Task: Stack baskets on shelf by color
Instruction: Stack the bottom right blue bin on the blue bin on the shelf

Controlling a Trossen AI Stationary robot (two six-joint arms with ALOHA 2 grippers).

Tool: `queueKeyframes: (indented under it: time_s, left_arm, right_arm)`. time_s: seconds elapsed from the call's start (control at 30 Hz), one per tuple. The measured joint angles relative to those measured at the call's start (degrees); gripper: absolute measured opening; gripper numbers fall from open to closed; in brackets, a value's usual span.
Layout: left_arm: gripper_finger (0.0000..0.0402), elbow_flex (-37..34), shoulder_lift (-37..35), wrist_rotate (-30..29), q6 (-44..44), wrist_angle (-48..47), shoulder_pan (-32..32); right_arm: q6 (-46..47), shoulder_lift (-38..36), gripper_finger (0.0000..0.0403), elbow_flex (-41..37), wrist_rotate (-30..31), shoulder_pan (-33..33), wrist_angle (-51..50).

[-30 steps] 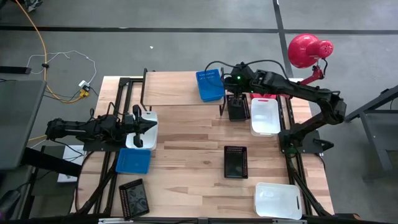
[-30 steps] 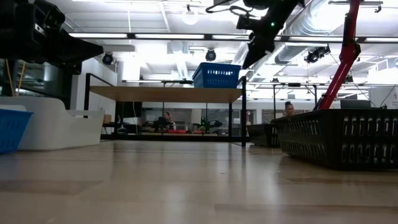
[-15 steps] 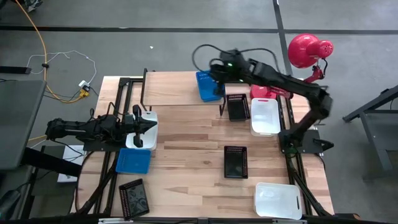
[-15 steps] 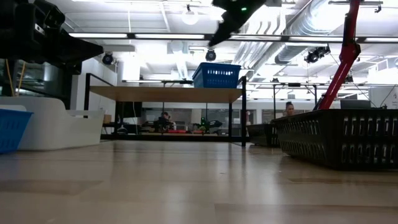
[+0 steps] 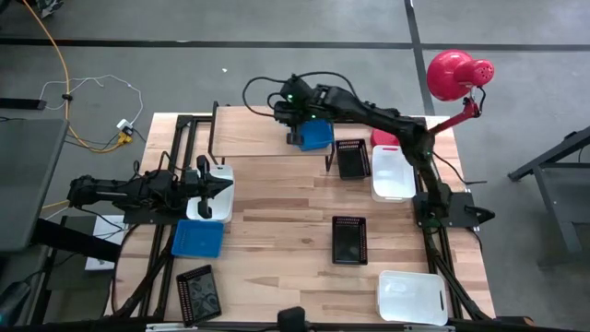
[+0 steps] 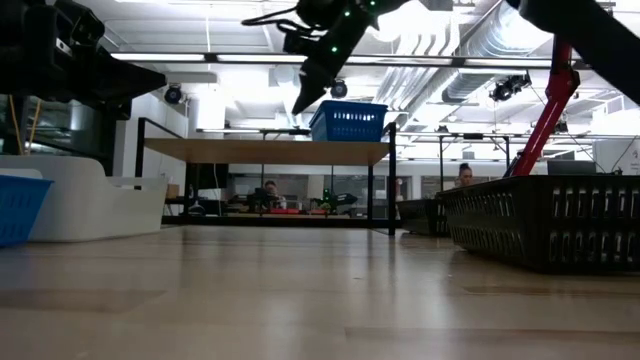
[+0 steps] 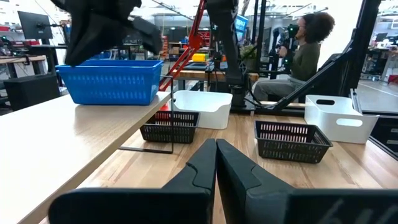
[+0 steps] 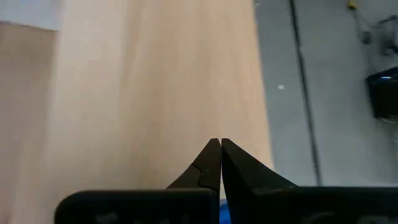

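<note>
A blue basket (image 5: 315, 135) stands on the right end of the shelf (image 5: 249, 129); it also shows in the low view (image 6: 348, 120) and the left wrist view (image 7: 112, 79). My right gripper (image 5: 286, 109) is shut above the shelf top, just left of the blue basket and apart from it; in the low view (image 6: 299, 105) it slants down. Its own view (image 8: 219, 144) looks down on the bare shelf top. My left gripper (image 5: 224, 187) is shut and empty (image 7: 216, 146) above a white basket (image 5: 195, 210) at the table's left.
A second blue basket (image 5: 196, 238) and a black mesh basket (image 5: 198, 293) lie near left. Black baskets (image 5: 351, 159) (image 5: 348, 240) and white baskets (image 5: 392, 172) (image 5: 412, 295) lie to the right. A red lamp (image 5: 456, 74) stands at the far right. A person (image 7: 305, 50) sits beyond the table.
My right gripper has swung toward the table's left edge, from above the black basket by the shelf's right end, over the blue basket, to the shelf top left of it. The blue basket stays in place.
</note>
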Motion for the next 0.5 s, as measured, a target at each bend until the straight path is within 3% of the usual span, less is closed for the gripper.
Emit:
queueKeyframes:
  time_s: [0.2, 0.5]
  left_arm:
    - [0.0001, 0.00, 0.00, 0.00, -0.02, 0.00, -0.01]
    - [0.0001, 0.00, 0.00, 0.00, 0.01, -0.02, 0.01]
  right_arm:
    - [-0.59, 2.13, 0.0000, 2.39, 6.45, -1.36, 0.09]
    - [1.23, 2.11, 0.0000, 2.43, 5.93, -4.22, -2.03]
